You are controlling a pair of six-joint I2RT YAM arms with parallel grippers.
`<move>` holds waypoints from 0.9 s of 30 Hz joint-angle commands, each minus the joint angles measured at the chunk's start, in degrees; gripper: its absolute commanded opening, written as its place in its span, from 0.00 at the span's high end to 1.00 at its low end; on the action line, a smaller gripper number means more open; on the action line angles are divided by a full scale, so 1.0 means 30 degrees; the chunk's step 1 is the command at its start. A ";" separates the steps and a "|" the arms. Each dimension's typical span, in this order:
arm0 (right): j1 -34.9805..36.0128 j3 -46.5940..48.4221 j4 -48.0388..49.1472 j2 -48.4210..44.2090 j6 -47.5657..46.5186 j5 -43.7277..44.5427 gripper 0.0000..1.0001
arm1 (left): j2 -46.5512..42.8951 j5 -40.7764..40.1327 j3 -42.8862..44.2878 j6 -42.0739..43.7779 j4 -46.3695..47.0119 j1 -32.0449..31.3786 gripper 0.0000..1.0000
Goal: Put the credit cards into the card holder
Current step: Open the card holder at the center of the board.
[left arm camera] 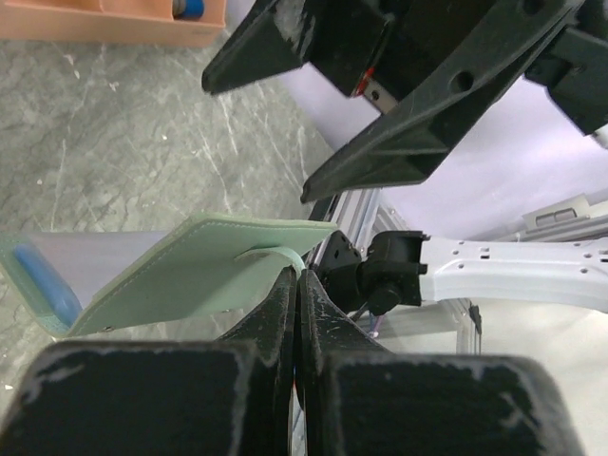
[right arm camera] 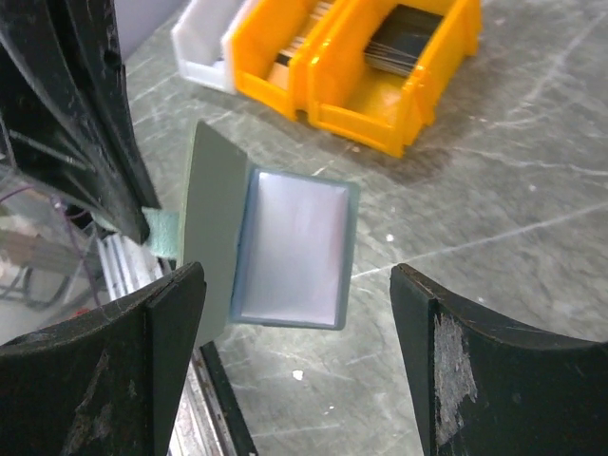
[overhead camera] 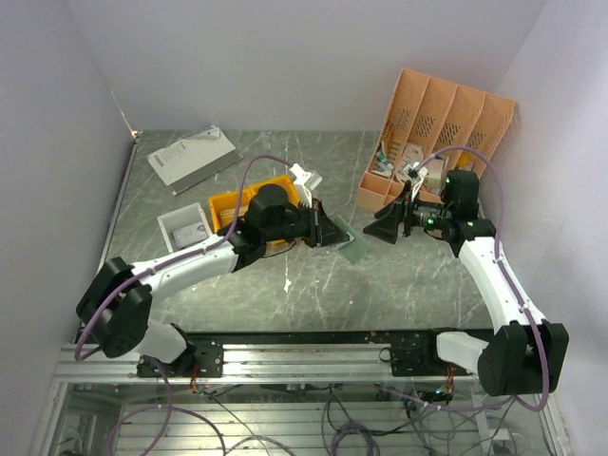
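Note:
The card holder (overhead camera: 359, 247), grey-green with a light blue inside, is held open high above the table's middle. My left gripper (overhead camera: 332, 231) is shut on its small green tab (left arm camera: 275, 255). One flap (left arm camera: 190, 271) sticks out level from the fingertips; the blue inner side (right arm camera: 290, 247) faces my right gripper. My right gripper (overhead camera: 385, 228) is open and empty, its jaws wide apart, short of the holder's open end (right arm camera: 296, 275). Thin dark cards (right arm camera: 399, 43) stand in a yellow bin (overhead camera: 237, 207) behind the left arm.
A big peach desk organiser (overhead camera: 446, 123) stands at the back right with small items inside it. A white bin (overhead camera: 185, 228) sits left of the yellow bins. A flat grey-white box (overhead camera: 193, 157) lies at the back left.

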 commanded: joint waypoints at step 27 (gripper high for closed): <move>-0.2798 -0.1745 0.1673 0.1944 0.0433 0.0321 0.32 | 0.6788 -0.2275 -0.3585 0.1161 0.1951 -0.1887 0.93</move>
